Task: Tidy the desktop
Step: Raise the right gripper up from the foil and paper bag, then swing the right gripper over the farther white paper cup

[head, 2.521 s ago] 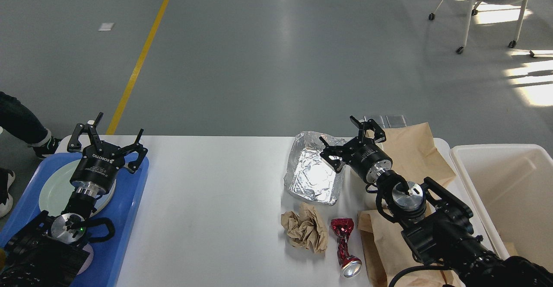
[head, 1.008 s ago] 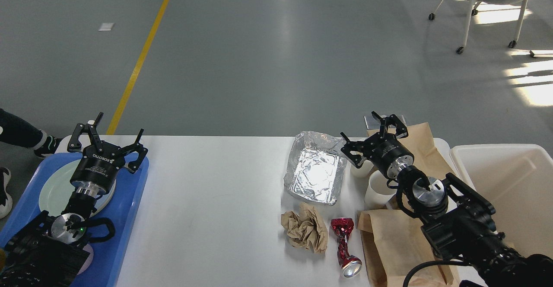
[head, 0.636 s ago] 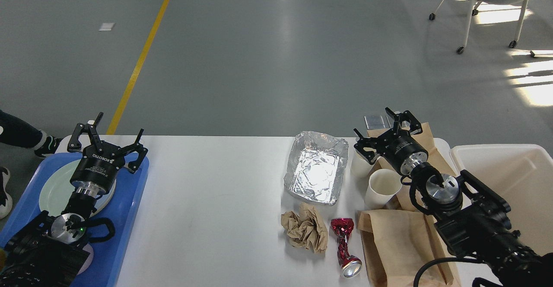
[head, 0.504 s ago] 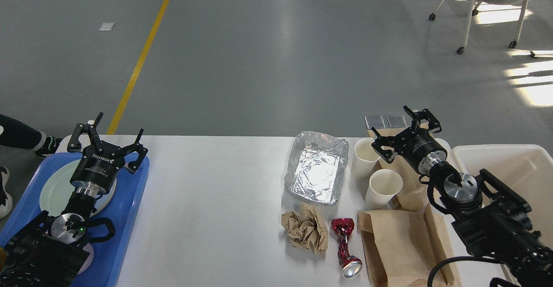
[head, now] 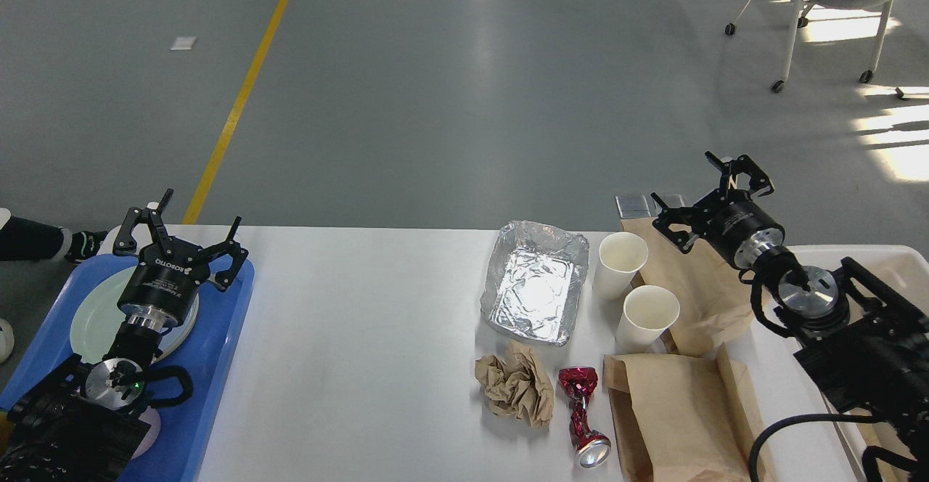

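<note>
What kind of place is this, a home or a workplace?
Probably a lab or workshop hall, not a home: the desktop stands on a wide grey floor with a painted yellow line, and a wheeled office chair waits beyond.

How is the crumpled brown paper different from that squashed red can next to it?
The crumpled brown paper is a dull tan wad, while the red can is shiny metal with a silver end. The paper is bunched into a rough ball; the can is pinched in the middle and lies lengthwise, its silver end nearest the camera. The paper looks wider than the can. Both lie side by side on the desktop, touched by neither gripper.
</note>
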Motion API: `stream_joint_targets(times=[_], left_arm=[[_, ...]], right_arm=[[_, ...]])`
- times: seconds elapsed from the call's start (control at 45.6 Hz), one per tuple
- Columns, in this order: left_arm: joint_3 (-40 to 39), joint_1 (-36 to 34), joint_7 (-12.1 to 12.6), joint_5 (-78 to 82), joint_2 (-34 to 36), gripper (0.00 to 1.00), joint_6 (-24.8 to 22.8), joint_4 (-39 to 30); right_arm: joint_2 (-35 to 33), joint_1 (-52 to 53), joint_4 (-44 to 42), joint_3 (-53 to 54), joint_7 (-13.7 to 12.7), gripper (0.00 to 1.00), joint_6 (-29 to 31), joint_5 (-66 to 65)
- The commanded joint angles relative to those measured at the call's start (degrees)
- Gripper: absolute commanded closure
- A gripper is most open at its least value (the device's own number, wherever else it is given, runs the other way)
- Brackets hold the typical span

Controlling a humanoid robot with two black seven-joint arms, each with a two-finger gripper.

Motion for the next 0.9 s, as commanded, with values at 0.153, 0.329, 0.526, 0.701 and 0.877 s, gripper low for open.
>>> stream_joint_targets(times=[0.153, 0.329, 0.526, 0.701, 0.877], left_arm=[[0.0, 0.0, 0.0, 0.0, 0.0, 0.03, 0.0, 0.0], [0.0, 0.0, 0.0, 0.0, 0.0, 0.03, 0.0, 0.0], [0.0, 0.0, 0.0, 0.0, 0.0, 0.03, 0.0, 0.0], [0.0, 0.0, 0.0, 0.0, 0.0, 0.03, 0.0, 0.0], [0.0, 0.0, 0.0, 0.0, 0.0, 0.03, 0.0, 0.0]], right_arm=[[-8.0, 5.0, 2.9, -17.6, 5.7, 0.0, 0.0, -11.0], [-10.3, 8.0, 2.9, -25.9, 5.9, 0.0, -0.6, -24.5], [-11.6, 11.7, 2.9, -32.9, 5.2, 0.02, -2.3, -40.1], [-11.9, 17.3, 2.9, -46.1, -1.5, 0.04, -4.3, -44.4], [-11.7, 22.7, 2.9, -59.0, -8.9, 0.06, -4.3, -44.1]])
